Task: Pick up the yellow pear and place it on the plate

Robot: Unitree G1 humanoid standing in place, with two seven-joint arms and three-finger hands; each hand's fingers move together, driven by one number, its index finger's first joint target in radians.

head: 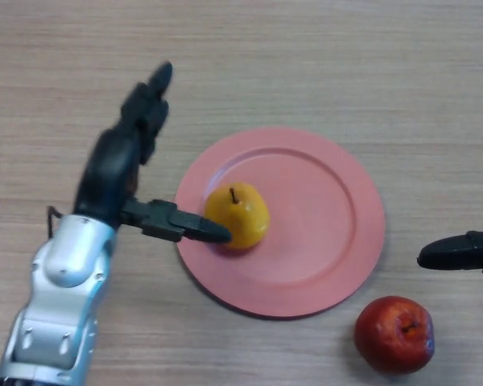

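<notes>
Head view: yellow pear (238,215) upright on plate (322,241), stem up.

Matt wood-grain table (322,56), smooth pink plate (338,217), glossy yellow pear (243,215), dull-skinned red apple (393,334).

I see a yellow pear (237,215) with a dark stem on a salmon-pink plate (322,233), a dark red apple (394,334), black hands, and a pale wood-grain worktop (306,64).
</notes>
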